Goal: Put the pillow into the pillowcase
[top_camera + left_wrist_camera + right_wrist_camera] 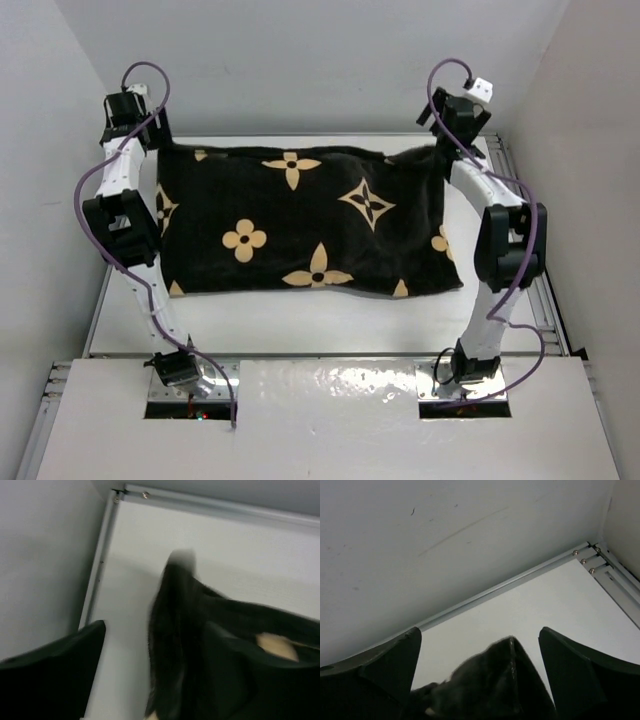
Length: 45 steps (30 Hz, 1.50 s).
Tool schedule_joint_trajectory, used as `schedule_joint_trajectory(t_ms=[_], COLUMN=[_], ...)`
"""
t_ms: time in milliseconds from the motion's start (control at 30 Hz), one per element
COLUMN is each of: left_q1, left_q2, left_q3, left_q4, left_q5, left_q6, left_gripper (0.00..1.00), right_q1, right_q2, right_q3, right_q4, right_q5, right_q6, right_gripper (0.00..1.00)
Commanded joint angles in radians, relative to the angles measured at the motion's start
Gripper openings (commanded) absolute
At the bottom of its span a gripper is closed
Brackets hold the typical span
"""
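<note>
The right end effector (480, 630) stands wide open at the far right corner of the worktop (300, 320). Its two dark fingers (370, 680) flank a peaked corner of the pillowcase (300, 225) without touching it. The left end effector (156, 624) sits over the far left corner with its jaws parted too. That view is blurred, but bare worktop shows between the near finger (50, 675) and the upstanding fold of black cloth, so I'd say it isn't pinching anything.

Out from there, the pillowcase lies flat across the middle of the worktop, long side left to right, looking plump and full. The pillow itself doesn't show anywhere, so I reckon it is inside.

The cloth is black with a soft, slightly furry nap, printed with tan four-petal flowers and pointed stars. It looks light and floppy and will sag and bunch rather than keep its shape. It shouldn't be slippery or breakable. A corner or hem, pinched deep, seems the safest hold. The worktop is smooth white board edged with metal rail.
</note>
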Motion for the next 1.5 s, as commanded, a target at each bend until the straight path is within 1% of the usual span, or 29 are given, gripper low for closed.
schedule_joint_trajectory(t_ms=[0,33,67,167,300,367,400,433,467,533,567,633,667,733,767,800,833,867,933,967,1100,1133,1200,1233,1267,1300,1400,1433,1467], left_q1=[-0.004,-0.010,-0.010,-0.002,0.006,0.013,0.022,0.027,0.033,0.050,0.052,0.052,0.056,0.061,0.062,0.062,0.064,0.070,0.082,0.088,0.104,0.105,0.108,0.111,0.115,0.121,0.130,0.136,0.138], left_q2=[0.067,0.084,0.103,0.100,0.008,-0.044,-0.066,-0.089,-0.147,-0.254,-0.290,-0.398,-0.438,-0.544,-0.572,-0.598,-0.636,-0.647,-0.678,-0.699,-0.738,-0.741,-0.746,-0.746,-0.743,-0.739,-0.717,-0.707,-0.701], left_q3=[0.151,0.218,0.243,0.254,0.202,0.197,0.194,0.175,0.159,0.066,0.032,-0.078,-0.164,-0.252,-0.323,-0.353,-0.376,-0.405,-0.436,-0.447,-0.511,-0.534,-0.554,-0.566,-0.570,-0.576,-0.576,-0.576,-0.573], left_q4=[0.021,-0.004,-0.042,-0.044,-0.039,-0.087,-0.108,-0.133,-0.182,-0.232,-0.254,-0.300,-0.309,-0.311,-0.309,-0.311,-0.312,-0.323,-0.348,-0.355,-0.354,-0.352,-0.354,-0.352,-0.349,-0.345,-0.332,-0.329,-0.328], left_q5=[-0.129,-0.160,-0.168,-0.197,-0.199,-0.171,-0.145,-0.077,-0.044,0.052,0.073,0.108,0.120,0.157,0.163,0.163,0.165,0.172,0.180,0.188,0.177,0.165,0.153,0.148,0.136,0.131,0.114,0.104,0.090], left_q6=[0.021,0.030,0.033,0.049,0.073,0.075,0.079,0.084,0.092,0.133,0.153,0.208,0.233,0.248,0.259,0.261,0.261,0.261,0.264,0.265,0.300,0.316,0.330,0.337,0.337,0.333,0.328,0.322,0.320], left_gripper=[0.85,0.99,1.00,1.00,1.00,1.00,1.00,1.00,1.00,1.00,1.00,1.00,1.00,1.00,1.00,1.00,1.00,1.00,1.00,1.00,1.00,1.00,1.00,1.00,1.00,1.00,1.00,1.00,1.00], right_q1=[-0.014,-0.015,-0.020,-0.024,-0.015,-0.006,-0.008,-0.005,0.002,0.002,0.002,0.003,0.005,0.005,0.006,-0.006,-0.012,-0.017,-0.020,-0.018,-0.011,-0.011,-0.015,-0.017,-0.015,-0.017,-0.011,-0.011,-0.011], right_q2=[0.063,0.078,0.075,0.019,-0.081,-0.167,-0.204,-0.243,-0.336,-0.432,-0.528,-0.627,-0.720,-0.806,-0.872,-0.889,-0.896,-0.894,-0.830,-0.755,-0.557,-0.444,-0.332,-0.216,-0.162,-0.050,0.099,0.145,0.232], right_q3=[0.171,0.215,0.220,0.171,0.079,0.039,-0.017,-0.051,-0.089,-0.211,-0.247,-0.346,-0.416,-0.496,-0.572,-0.606,-0.623,-0.634,-0.616,-0.602,-0.490,-0.425,-0.349,-0.267,-0.224,-0.129,0.005,0.087,0.129], right_q4=[-0.074,-0.096,-0.106,-0.080,-0.106,-0.176,-0.202,-0.228,-0.277,-0.340,-0.371,-0.463,-0.480,-0.477,-0.459,-0.439,-0.405,-0.394,-0.365,-0.327,-0.259,-0.221,-0.206,-0.203,-0.202,-0.218,-0.229,-0.227,-0.227], right_q5=[0.024,0.024,0.013,-0.034,-0.067,-0.109,-0.132,-0.154,-0.174,-0.244,-0.258,-0.310,-0.326,-0.370,-0.387,-0.439,-0.464,-0.472,-0.496,-0.554,-0.631,-0.633,-0.631,-0.639,-0.643,-0.648,-0.648,-0.645,-0.636], right_q6=[-0.035,-0.034,-0.032,-0.032,-0.070,-0.081,-0.083,-0.081,-0.081,-0.089,-0.093,-0.097,-0.098,-0.098,-0.101,-0.098,-0.091,-0.080,-0.070,-0.077,-0.066,-0.057,-0.034,-0.028,-0.023,-0.020,0.012,0.025,0.052], right_gripper=[0.99,0.99,0.99,0.99,0.99,0.99,0.99,0.99,0.99,0.99,0.99,0.99,0.99,0.99,0.94,0.84,0.38,0.19,0.02,0.00,0.00,0.00,0.00,0.00,0.00,0.00,0.00,0.00,0.00])
